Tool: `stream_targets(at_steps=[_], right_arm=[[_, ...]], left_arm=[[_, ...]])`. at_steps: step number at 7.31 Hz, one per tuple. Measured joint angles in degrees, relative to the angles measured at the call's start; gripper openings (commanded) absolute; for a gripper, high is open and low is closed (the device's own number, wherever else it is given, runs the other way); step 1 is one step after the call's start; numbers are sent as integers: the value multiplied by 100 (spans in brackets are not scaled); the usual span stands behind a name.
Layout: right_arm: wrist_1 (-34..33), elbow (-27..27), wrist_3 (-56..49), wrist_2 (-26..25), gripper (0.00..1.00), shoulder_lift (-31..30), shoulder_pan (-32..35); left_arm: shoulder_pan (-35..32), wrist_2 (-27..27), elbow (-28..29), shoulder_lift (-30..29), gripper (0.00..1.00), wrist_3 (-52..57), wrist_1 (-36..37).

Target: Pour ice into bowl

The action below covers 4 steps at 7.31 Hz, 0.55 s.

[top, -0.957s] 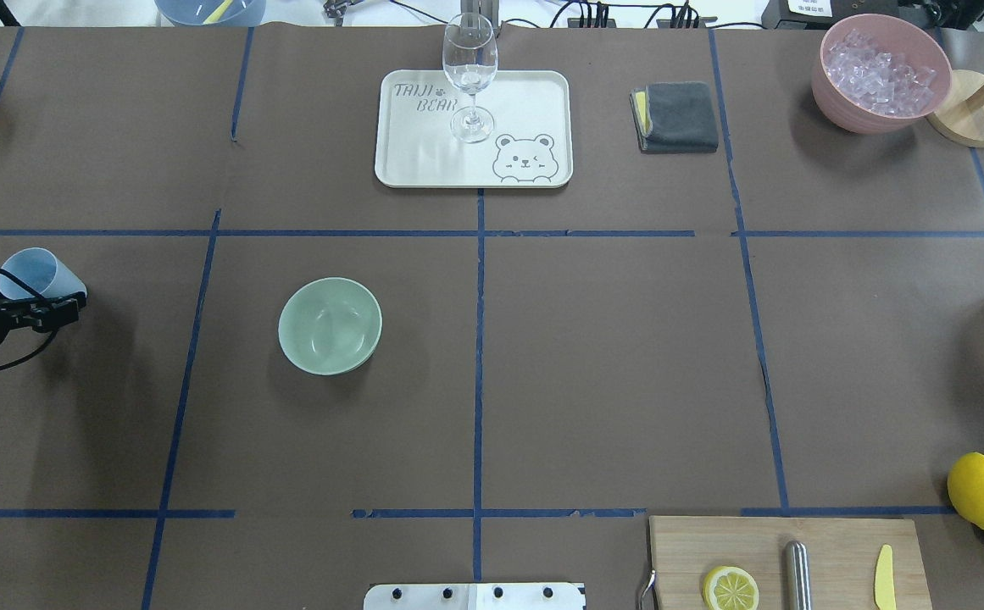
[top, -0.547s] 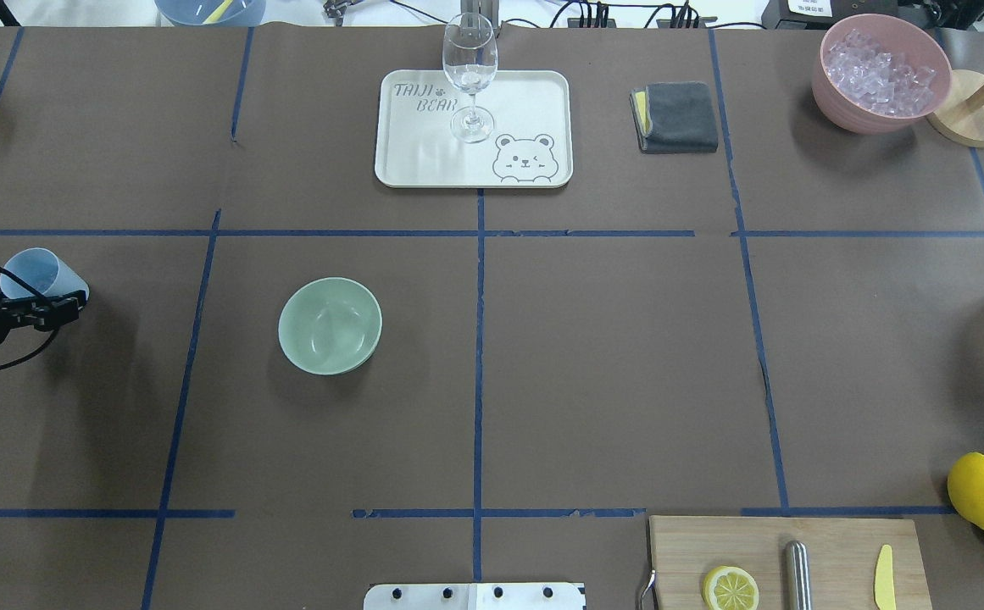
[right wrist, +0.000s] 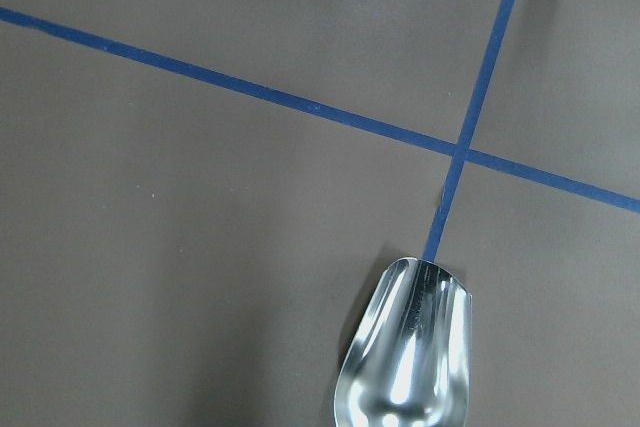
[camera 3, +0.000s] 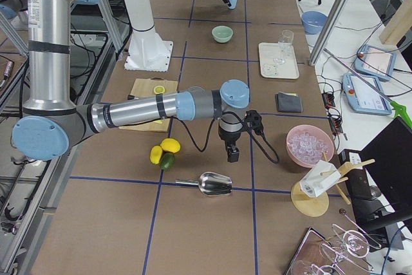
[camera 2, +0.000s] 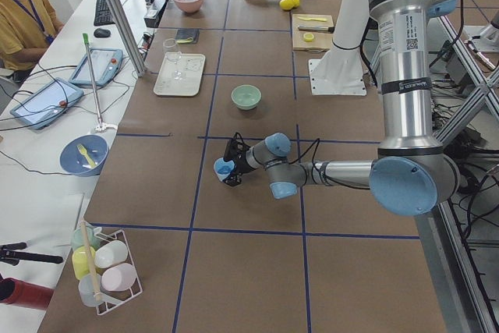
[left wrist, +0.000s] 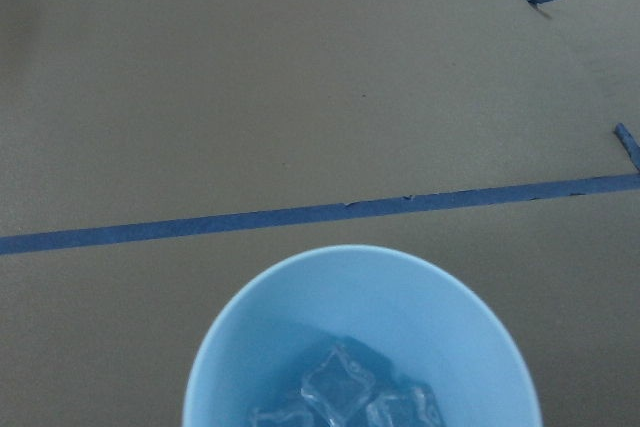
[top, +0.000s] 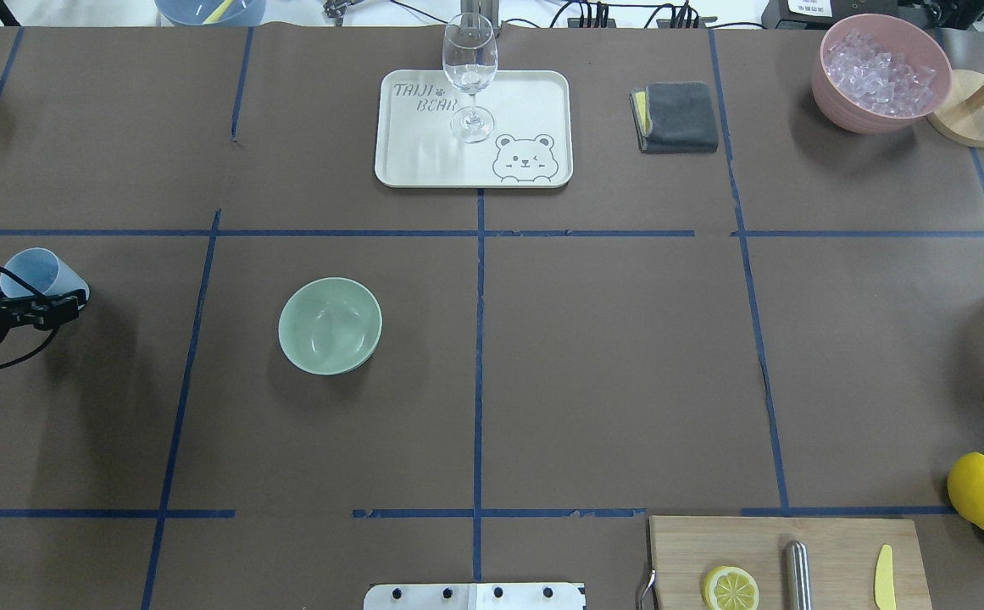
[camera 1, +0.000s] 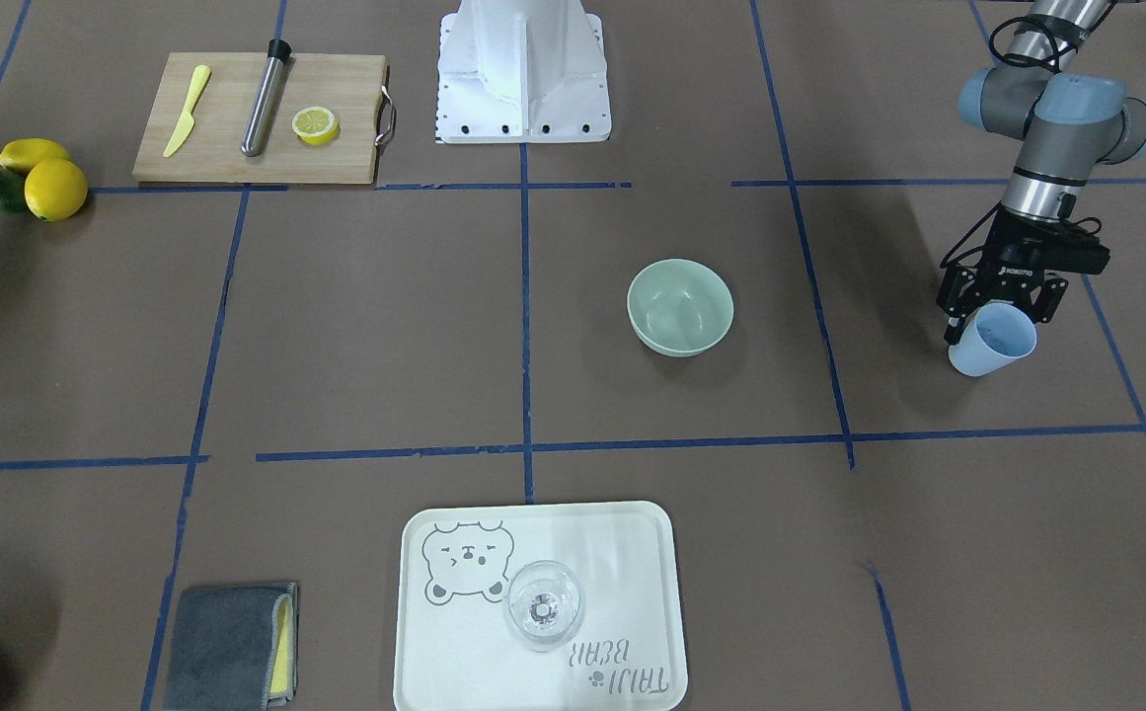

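My left gripper [top: 34, 292] is open at a pale blue cup [top: 41, 271] at the table's left edge; it also shows in the front view [camera 1: 999, 308]. The cup [camera 1: 992, 341] stands upright on the table. The left wrist view looks into the cup [left wrist: 360, 347], where a few clear ice cubes [left wrist: 345, 392] lie at the bottom. The mint-green bowl [top: 330, 325] stands empty to the right of the cup, well apart from it. My right gripper [camera 3: 230, 154] shows only in the right side view, near a metal scoop [camera 3: 214, 185]; it is open.
A pink bowl [top: 881, 72] full of ice stands at the far right. A tray [top: 534, 102] with a wine glass [top: 469, 72] is at the back centre, next to a grey cloth [top: 678, 117]. A cutting board [top: 788, 559] and lemons [top: 981, 490] are near right.
The left gripper and the blue cup have hardly moved. Nothing else has moved.
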Motion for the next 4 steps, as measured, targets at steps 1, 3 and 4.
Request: stream_targets(at_steps=[1, 3, 4], right_arm=[[0, -1, -3, -2, 100, 0, 0], [0, 0, -7, -3, 100, 0, 0], [0, -2, -12, -3, 100, 0, 0]], left_arm=[[-4, -2, 0, -6, 79, 4, 0], [-12, -7, 4, -60, 45, 6, 6], [-27, -8, 5, -84, 15, 6, 8]])
